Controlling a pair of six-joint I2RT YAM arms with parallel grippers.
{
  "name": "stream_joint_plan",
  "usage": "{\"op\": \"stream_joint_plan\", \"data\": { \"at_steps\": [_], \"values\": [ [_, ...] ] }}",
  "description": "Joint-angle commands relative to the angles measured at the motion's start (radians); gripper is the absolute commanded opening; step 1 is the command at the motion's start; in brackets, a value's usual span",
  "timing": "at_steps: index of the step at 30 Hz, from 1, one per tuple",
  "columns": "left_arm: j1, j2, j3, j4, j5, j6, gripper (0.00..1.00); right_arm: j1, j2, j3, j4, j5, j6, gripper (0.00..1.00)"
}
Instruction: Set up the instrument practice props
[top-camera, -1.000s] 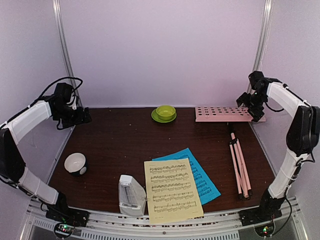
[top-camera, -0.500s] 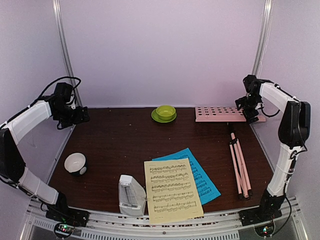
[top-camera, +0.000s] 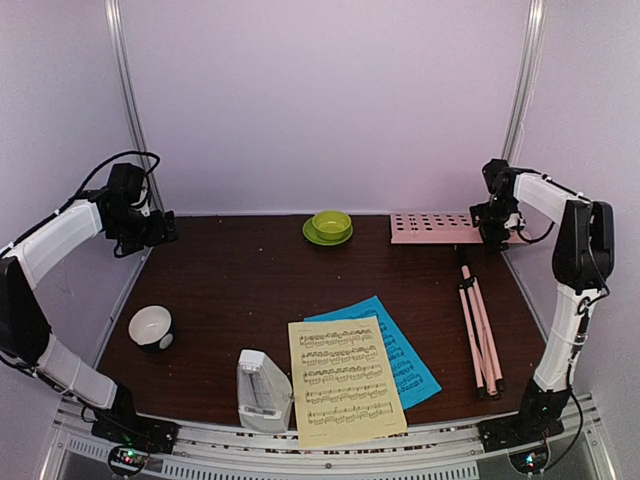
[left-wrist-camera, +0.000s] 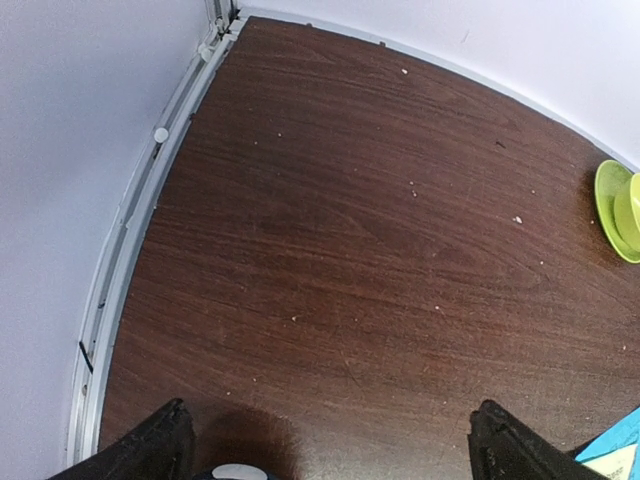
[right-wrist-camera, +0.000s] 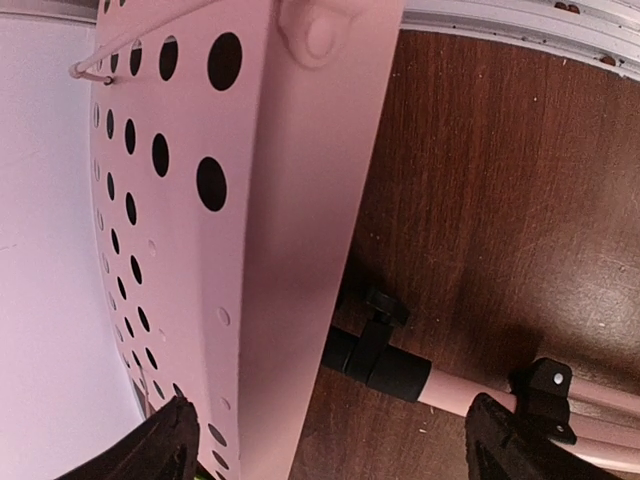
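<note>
The right gripper (right-wrist-camera: 330, 425) stands wide, the pink hole-punched music stand panel (right-wrist-camera: 280, 250) between its 2 fingers (right-wrist-camera: 165, 445); left gripper (left-wrist-camera: 330, 445) wide above dark wooden table (left-wrist-camera: 350, 230).

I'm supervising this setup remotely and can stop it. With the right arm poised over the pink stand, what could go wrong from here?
The open right end effector spans the pink panel and the pole joint; closing there may catch only the panel's smooth edge and slip. Lifting could swing the folded legs toward the blue page.

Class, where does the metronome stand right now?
In the top view, the metronome stands near the table's front edge, left of centre, just left of the yellow page.
</note>
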Motion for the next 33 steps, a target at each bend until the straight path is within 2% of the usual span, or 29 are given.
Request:
{"op": "stream_joint_plan", "data": {
  "at_steps": [1,9,15,25,30,33],
  "values": [
    [0.01,-0.015,0.027,0.001,-0.007,-0.009,0.98,-0.008,0.018,-0.05,0.081,0.004,0.055,0.91],
    [0.01,-0.026,0.029,-0.012,-0.022,-0.009,0.98,-0.009,0.029,-0.086,0.156,0.005,0.106,0.79],
    [0.01,-0.023,0.029,-0.012,-0.011,-0.009,0.98,-0.011,0.033,-0.093,0.206,0.013,0.119,0.75],
    [0.01,-0.053,0.027,0.005,0.014,-0.016,0.98,-0.017,-0.014,-0.155,0.312,0.005,0.137,0.49],
    [0.01,-0.061,0.031,0.009,0.028,-0.013,0.98,-0.017,-0.048,-0.183,0.366,-0.011,0.143,0.44],
    [0.01,-0.073,0.027,0.017,0.038,-0.009,0.98,-0.017,-0.077,-0.212,0.422,-0.031,0.139,0.37]
  ]
}}
